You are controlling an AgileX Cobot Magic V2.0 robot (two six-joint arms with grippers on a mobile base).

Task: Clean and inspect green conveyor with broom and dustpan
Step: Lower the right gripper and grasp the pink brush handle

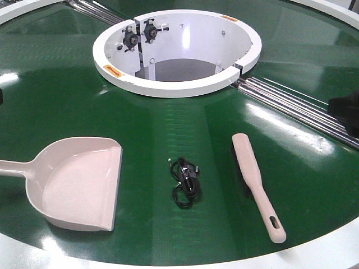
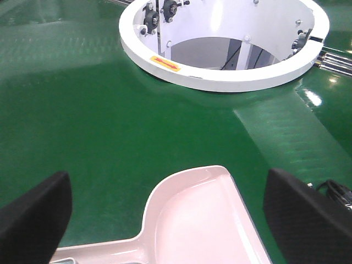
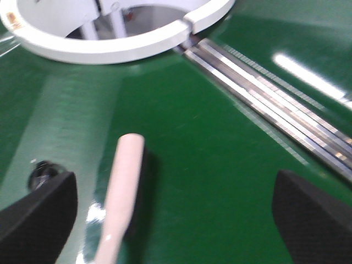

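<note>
The dustpan loses the end of its handle past the front view's 9 o'clock edge, and in the left wrist view its pan and handle run off at 6 o'clock. The broom hides most of its bristles beneath its back; in the right wrist view it is blurred and cut off at 6 o'clock. A small black cable bundle is too tangled to make out, and there it sits partly behind a finger of the right gripper at 8 o'clock. Only the fingertips of the left gripper show, cropped at the lower corners. The label on the hub is too small to read. The green conveyor overruns every frame
</note>
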